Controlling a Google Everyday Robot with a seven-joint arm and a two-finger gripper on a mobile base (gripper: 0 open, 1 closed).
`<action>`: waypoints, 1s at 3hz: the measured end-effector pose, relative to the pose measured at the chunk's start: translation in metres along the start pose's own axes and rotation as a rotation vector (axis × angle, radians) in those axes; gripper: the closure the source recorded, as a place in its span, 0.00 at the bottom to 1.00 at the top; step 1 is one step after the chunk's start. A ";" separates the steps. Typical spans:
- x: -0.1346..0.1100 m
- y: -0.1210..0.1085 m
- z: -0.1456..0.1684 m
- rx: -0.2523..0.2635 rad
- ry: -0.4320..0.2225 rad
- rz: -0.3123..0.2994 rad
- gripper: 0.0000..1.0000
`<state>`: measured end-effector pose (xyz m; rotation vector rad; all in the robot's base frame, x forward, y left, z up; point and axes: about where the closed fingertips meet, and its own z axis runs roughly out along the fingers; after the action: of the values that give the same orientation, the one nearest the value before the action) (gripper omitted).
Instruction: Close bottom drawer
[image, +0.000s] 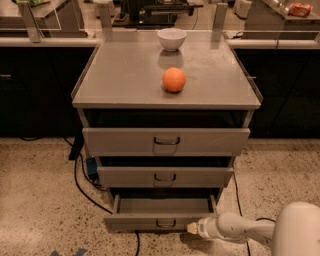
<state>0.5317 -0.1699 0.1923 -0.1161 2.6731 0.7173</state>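
Bottom drawer (160, 220) partly out, its front's right end just ahead of our gripper (193, 228), which is shut; closing remains.

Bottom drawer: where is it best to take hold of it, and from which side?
Take the bottom drawer by the loop handle at the middle of its front, coming from the front: the drawer stands pulled out and the handle faces outward. The gripper is at the front's right end, right of the handle.
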 end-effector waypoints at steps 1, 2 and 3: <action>-0.013 0.001 0.010 0.004 -0.011 -0.014 1.00; -0.036 -0.001 0.017 0.009 -0.039 -0.024 1.00; -0.068 -0.004 0.023 0.004 -0.121 0.045 1.00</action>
<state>0.6031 -0.1628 0.1973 -0.0114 2.5692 0.7089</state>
